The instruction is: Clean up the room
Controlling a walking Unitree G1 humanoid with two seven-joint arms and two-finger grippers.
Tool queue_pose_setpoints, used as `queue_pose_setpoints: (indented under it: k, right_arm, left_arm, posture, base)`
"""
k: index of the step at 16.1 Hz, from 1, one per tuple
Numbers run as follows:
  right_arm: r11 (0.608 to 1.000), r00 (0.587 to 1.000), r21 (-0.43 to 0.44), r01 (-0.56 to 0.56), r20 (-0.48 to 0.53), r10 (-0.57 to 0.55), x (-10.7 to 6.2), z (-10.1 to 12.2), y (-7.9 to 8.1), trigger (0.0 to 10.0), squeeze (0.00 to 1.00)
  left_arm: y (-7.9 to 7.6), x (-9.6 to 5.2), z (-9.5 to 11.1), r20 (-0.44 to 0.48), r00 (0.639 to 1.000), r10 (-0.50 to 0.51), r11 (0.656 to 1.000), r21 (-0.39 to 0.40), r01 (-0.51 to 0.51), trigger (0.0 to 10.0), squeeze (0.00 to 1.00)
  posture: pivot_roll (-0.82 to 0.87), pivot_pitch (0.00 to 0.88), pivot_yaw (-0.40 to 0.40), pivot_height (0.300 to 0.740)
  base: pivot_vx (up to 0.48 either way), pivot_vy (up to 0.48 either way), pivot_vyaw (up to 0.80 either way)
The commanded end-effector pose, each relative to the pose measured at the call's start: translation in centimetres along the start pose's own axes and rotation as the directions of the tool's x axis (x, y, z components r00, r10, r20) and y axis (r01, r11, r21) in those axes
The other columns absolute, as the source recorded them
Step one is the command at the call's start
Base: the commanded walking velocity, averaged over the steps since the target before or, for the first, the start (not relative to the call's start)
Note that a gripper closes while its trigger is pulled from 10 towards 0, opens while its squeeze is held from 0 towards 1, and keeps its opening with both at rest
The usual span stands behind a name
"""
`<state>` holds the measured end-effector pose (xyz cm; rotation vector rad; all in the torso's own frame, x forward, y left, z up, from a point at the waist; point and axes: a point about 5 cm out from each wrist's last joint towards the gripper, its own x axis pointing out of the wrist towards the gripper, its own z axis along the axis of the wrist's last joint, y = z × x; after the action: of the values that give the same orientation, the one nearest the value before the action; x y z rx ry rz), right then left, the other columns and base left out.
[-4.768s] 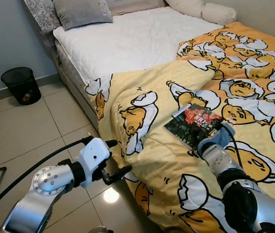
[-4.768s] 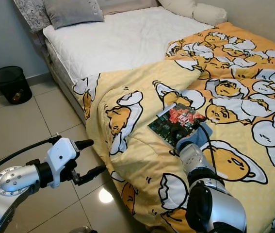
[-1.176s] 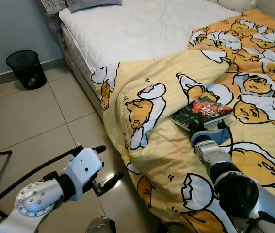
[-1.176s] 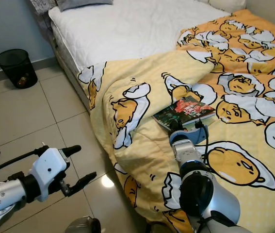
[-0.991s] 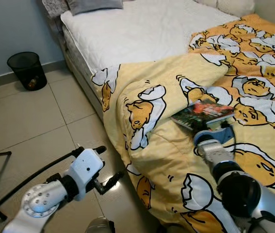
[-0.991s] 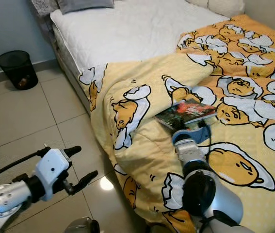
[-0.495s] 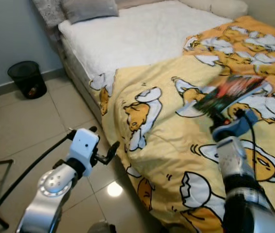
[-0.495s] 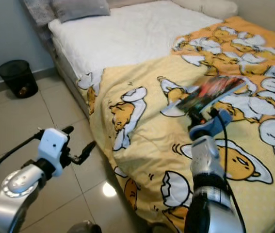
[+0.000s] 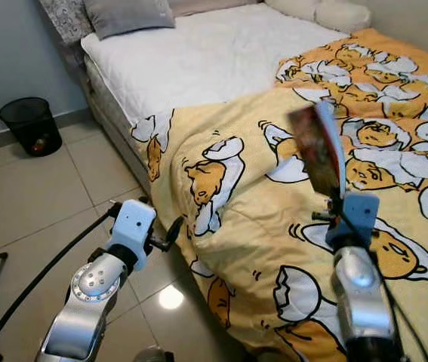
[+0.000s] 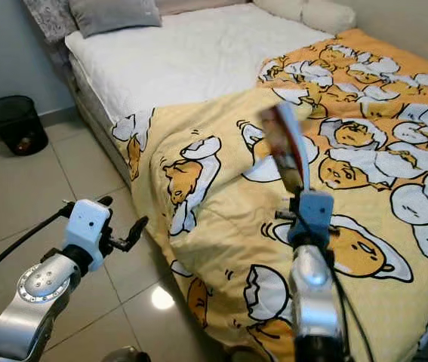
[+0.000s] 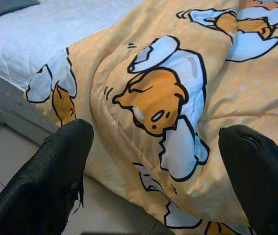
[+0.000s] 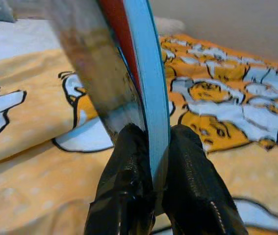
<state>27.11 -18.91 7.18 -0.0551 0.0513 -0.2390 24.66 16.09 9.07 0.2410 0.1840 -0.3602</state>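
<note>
Your right gripper [image 12: 151,161] holds a book [image 9: 318,151] upright above the bed, its two black fingers [image 12: 124,181] pinched on either side of the lower edge. In the right wrist view you see the dark glossy cover on one side, a red strip beside it, and the light blue edge of the pages next to the other finger. From the head views the book stands on edge and leans slightly, lifted clear of the yellow duvet [image 9: 259,219] printed with egg-yolk cartoon characters; its cover print is too blurred to read.

Your left gripper [image 9: 161,230] hangs over the tiled floor [image 9: 40,204], just beside the hanging edge of the duvet at the bed's near corner. Its fingers [image 11: 50,176] stand wide apart with nothing between them, and the left wrist view looks past them at a cartoon figure on the draped duvet.

Beyond the folded-back duvet you see the bare white quilted mattress [image 9: 198,53], a grey pillow [image 9: 127,15] at its head, and cream pillows [image 9: 327,11] to the right. A black mesh wastebasket [image 9: 29,124] stands on the floor against the grey wall, well apart from the bed; something brownish lies inside it, possibly a bottle.
</note>
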Motion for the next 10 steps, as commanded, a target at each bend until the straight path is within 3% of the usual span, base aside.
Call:
queue_pose_setpoints:
  k: [1, 3, 5, 10]
  right_arm:
    - [0.999, 0.998, 0.042, 0.010, 0.057, -0.013, 0.17, 1.51, 0.07, 10.0, 0.00]
    - [0.999, 0.999, 0.038, -0.008, 0.032, 0.007, 0.06, 1.72, 0.93, 10.0, 0.00]
    - [0.992, 1.000, 0.127, 0.009, -0.019, -0.006, 0.18, 1.39, 1.01, 10.0, 0.00]
    - [0.983, 0.994, 0.170, 0.072, -0.090, -0.057, 0.61, 1.15, 0.51, 10.0, 0.00]
  left_arm:
    - [0.09, 0.02, 0.02, 0.012, 1.000, 0.023, 1.000, 0.006, -0.023, 10.0, 0.63]
    - [0.22, 0.33, 0.01, 0.015, 0.999, 0.045, 0.999, -0.001, -0.045, 10.0, 0.56]
    - [0.43, 0.55, 0.18, 0.027, 0.998, 0.065, 0.998, 0.022, -0.065, 10.0, 0.47]
    - [1.06, 0.69, 0.00, 0.009, 0.993, 0.118, 0.993, 0.016, -0.118, 10.0, 0.43]
  posture:
    - [-0.02, 0.000, -0.037, 0.740]
    - [-0.03, 0.000, -0.031, 0.740]
    - [-0.03, 0.000, -0.030, 0.740]
    - [-0.02, 0.000, -0.035, 0.740]
  base:
    - [0.000, 0.000, 0.00]
    - [0.000, 0.000, 0.00]
    - [0.000, 0.000, 0.00]
    - [0.000, 0.000, -0.76]
